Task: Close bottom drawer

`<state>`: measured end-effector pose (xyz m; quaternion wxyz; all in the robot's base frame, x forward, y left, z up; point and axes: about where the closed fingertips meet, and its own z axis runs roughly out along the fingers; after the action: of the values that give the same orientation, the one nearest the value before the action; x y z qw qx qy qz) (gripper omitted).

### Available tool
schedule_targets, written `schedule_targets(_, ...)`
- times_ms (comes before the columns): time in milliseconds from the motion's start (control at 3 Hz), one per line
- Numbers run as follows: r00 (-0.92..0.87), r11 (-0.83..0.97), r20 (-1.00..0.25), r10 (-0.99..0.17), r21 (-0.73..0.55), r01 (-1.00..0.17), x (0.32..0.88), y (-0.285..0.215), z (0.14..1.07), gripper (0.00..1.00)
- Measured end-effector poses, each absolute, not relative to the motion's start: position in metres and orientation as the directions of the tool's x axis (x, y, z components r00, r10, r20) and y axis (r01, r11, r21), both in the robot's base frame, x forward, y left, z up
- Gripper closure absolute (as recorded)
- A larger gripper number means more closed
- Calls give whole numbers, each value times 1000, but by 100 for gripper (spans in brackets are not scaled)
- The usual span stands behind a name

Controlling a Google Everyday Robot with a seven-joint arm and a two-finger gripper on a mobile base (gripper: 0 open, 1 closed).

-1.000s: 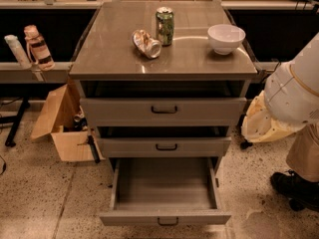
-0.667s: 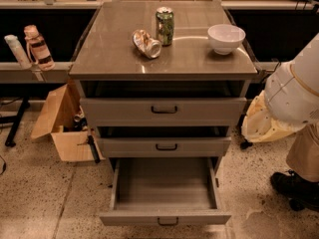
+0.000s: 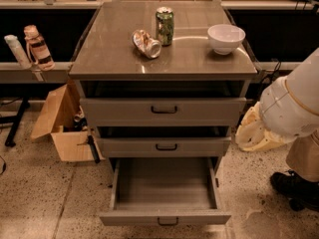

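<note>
The bottom drawer [image 3: 164,217] is pulled far out toward me at the foot of the grey cabinet. Its grey tray [image 3: 163,184] is bare inside, and its small dark handle [image 3: 167,221] sits at the centre of the front, at the lower edge of the view. The middle drawer [image 3: 164,147] and the top drawer [image 3: 163,110] above it stand slightly out. The white arm [image 3: 294,101] shows, at the right edge, beside the cabinet and apart from it. My gripper is in view.
On the cabinet top [image 3: 109,49] stand a green can [image 3: 164,26], a crushed can [image 3: 146,43] lying on its side and a white bowl [image 3: 226,38]. An open cardboard box [image 3: 62,126] sits on the floor at left. My pale gripper is at right.
</note>
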<state>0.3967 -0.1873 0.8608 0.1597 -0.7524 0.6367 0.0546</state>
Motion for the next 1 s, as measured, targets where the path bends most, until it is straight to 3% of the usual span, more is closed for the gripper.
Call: schedule_targets(1000, 37, -3, -296, -955, -114, -993, 386, -192, 776, 100)
